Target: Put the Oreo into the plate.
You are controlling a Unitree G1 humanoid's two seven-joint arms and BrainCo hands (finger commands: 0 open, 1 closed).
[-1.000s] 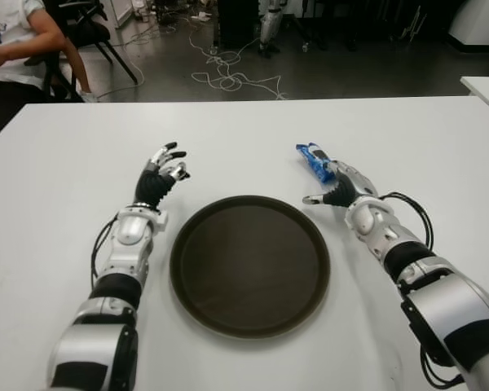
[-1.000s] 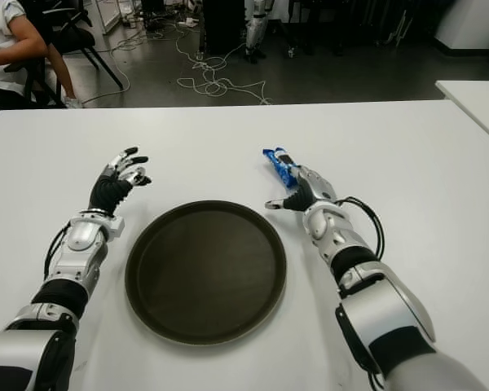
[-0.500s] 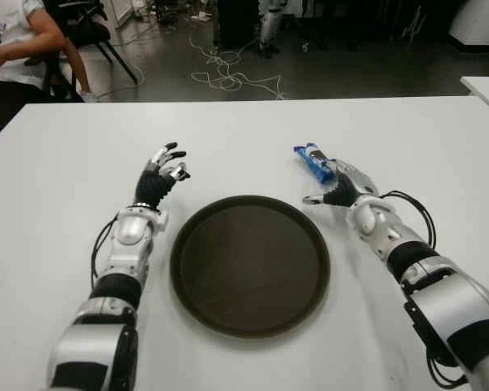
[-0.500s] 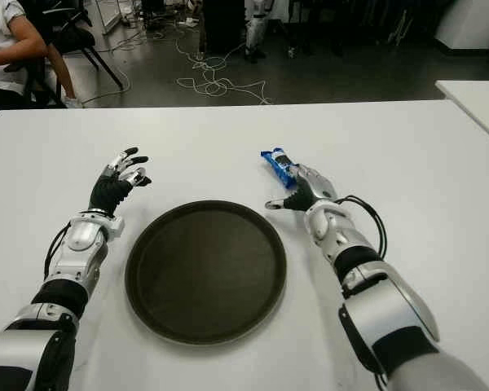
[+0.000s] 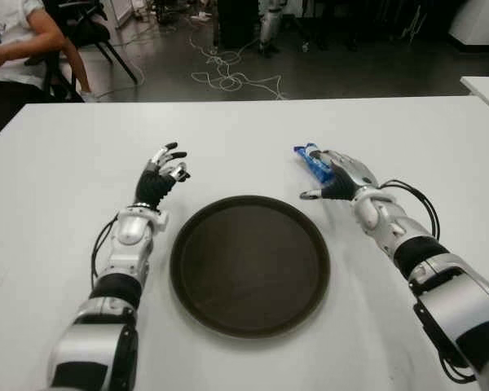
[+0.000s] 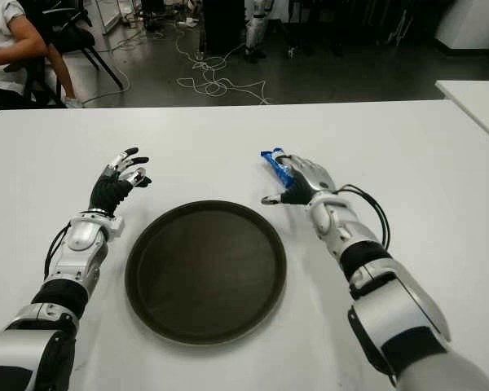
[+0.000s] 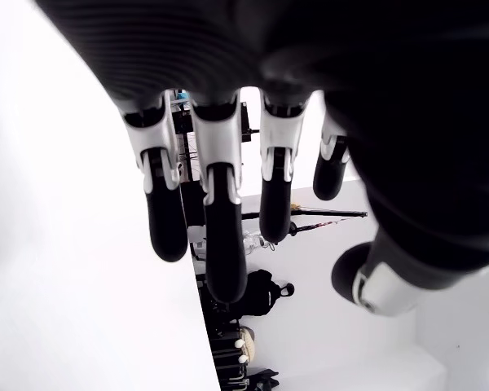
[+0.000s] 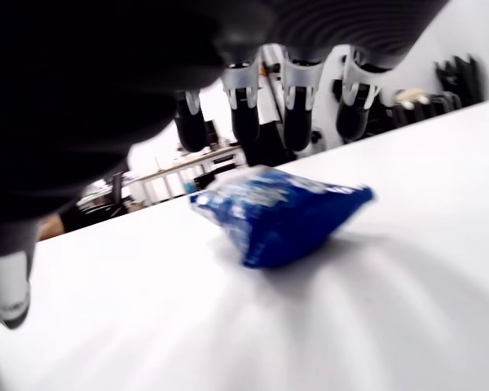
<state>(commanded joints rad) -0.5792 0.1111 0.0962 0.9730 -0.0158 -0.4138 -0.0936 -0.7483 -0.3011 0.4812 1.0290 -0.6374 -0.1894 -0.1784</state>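
The near end of the Oreo packet [image 5: 313,161] is hidden by the right hand [image 5: 342,177]; contact cannot be told.

One blue foil Oreo packet [image 5: 313,161]; one round dark-brown plate [image 5: 197,293]; one white table [image 5: 57,163]; two silver-and-black robot hands: left hand [image 5: 161,176], right hand [image 5: 342,177].
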